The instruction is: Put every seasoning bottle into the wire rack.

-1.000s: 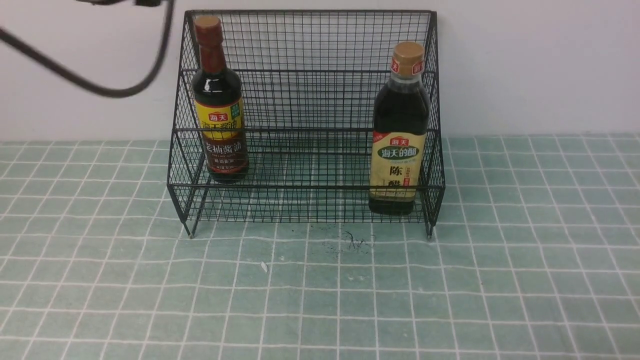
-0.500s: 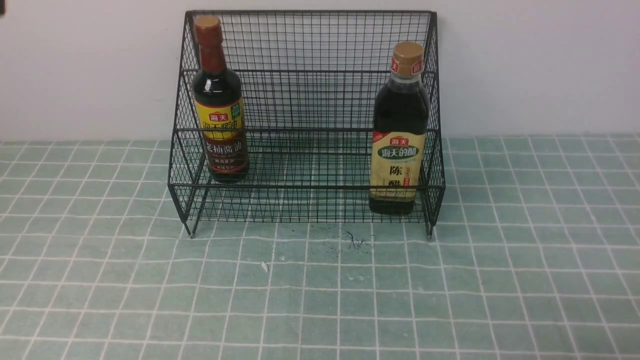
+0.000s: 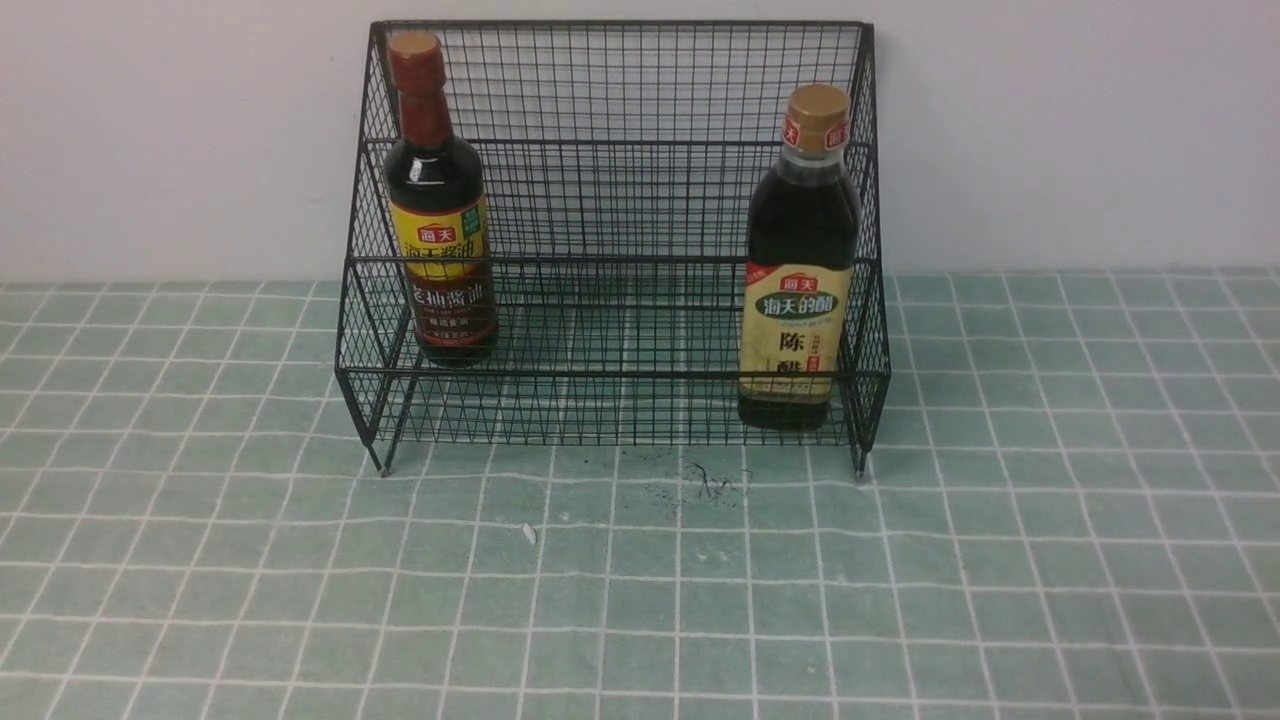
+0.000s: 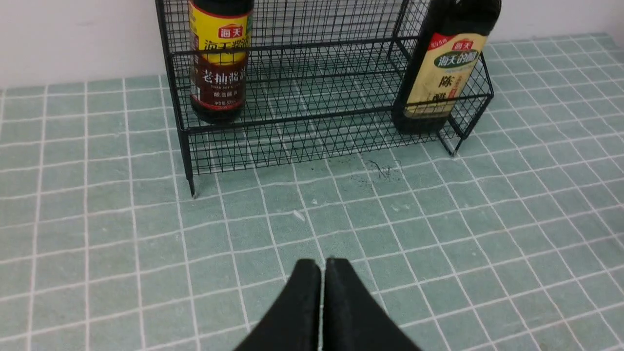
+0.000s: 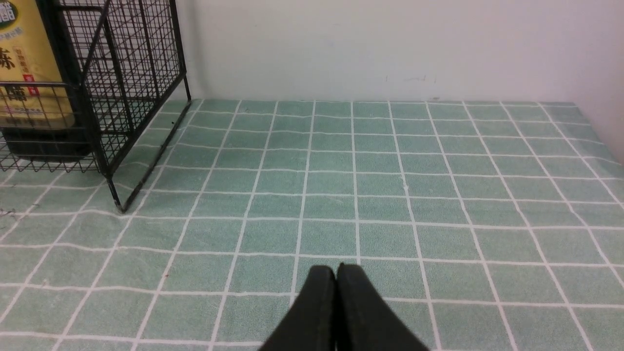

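The black wire rack (image 3: 610,200) stands against the back wall. The round bottle with red neck wrap and yellow-and-maroon label (image 3: 440,210) stands upright on the rack's upper tier at the left. The squarer bottle with gold cap and cream label (image 3: 800,270) stands upright on the lower tier at the right. Both also show in the left wrist view: the round bottle (image 4: 219,58), the squarer bottle (image 4: 441,68) and the rack (image 4: 312,73). My left gripper (image 4: 321,265) is shut and empty, well in front of the rack. My right gripper (image 5: 336,270) is shut and empty, to the right of the rack (image 5: 136,63). Neither gripper shows in the front view.
A green tablecloth with a white grid (image 3: 640,600) covers the table. A small white scrap (image 3: 528,533) and dark scribble marks (image 3: 705,485) lie just in front of the rack. A pale wall (image 3: 1080,130) runs behind the rack.
A black cable and arm part at the upper left of the front view one second ago has left the view. The bottles and rack have not moved.
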Robot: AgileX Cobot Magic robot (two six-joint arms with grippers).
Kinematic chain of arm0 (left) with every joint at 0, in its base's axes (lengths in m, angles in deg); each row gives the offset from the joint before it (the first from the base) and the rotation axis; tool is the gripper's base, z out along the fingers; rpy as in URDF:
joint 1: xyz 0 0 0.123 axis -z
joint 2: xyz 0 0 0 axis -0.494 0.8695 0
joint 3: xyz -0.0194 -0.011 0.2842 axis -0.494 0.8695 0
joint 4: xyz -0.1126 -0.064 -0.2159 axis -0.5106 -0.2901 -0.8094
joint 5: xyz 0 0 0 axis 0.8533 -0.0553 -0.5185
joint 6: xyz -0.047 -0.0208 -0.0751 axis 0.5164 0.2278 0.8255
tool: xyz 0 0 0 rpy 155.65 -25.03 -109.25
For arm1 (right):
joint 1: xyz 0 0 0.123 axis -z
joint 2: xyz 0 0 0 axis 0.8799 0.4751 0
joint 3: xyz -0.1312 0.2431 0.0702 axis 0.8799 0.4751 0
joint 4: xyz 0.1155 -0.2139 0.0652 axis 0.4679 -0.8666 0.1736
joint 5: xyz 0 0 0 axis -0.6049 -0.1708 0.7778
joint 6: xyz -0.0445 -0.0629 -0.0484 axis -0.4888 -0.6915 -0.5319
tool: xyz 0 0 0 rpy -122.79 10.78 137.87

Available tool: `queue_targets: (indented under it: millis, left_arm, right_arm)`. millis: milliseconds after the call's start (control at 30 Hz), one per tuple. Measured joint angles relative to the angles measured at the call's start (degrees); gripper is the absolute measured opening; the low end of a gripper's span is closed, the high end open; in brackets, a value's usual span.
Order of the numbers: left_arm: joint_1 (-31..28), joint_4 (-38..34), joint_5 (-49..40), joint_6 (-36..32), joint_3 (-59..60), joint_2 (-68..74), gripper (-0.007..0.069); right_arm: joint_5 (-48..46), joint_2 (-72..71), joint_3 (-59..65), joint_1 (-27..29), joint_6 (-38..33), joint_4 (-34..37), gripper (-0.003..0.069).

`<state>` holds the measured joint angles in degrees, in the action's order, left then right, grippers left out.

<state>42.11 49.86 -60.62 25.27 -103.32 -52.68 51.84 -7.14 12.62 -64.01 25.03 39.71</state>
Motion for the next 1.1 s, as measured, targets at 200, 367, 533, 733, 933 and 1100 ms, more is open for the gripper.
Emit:
queue_targets:
  millis: [200, 367, 533, 733, 933, 1100]
  left_arm:
    - [0.0, 1.67, 4.05, -3.15, 0.24, -4.85, -0.0006]
    - [0.0, 5.31, 9.1, -3.33, 0.73, -7.02, -0.0006]
    - [-1.75, 7.68, 14.16, -3.33, 7.44, -10.48, -0.0006]
    - [-8.04, 7.89, 22.53, -3.44, 24.0, -18.97, -0.0006]
    - [-10.67, 8.5, 29.04, -3.55, 40.15, -25.35, -0.0006]
    - [-10.79, 9.25, 31.07, -3.56, 50.54, -25.75, -0.0006]
  right_arm:
    - [0.0, 0.0, 0.0, 0.0, 0.0, 0.0, -0.0015]
    - [0.0, 0.0, 0.0, 0.0, 0.0, 0.0, -0.0015]
    - [0.0, 0.0, 0.0, 0.0, 0.0, 0.0, -0.0015]
    - [0.0, 0.0, 0.0, 0.0, 0.0, 0.0, -0.0015]
    - [0.0, 0.0, 0.0, 0.0, 0.0, 0.0, -0.0015]
    - [0.0, 0.0, 0.0, 0.0, 0.0, 0.0, -0.0015]
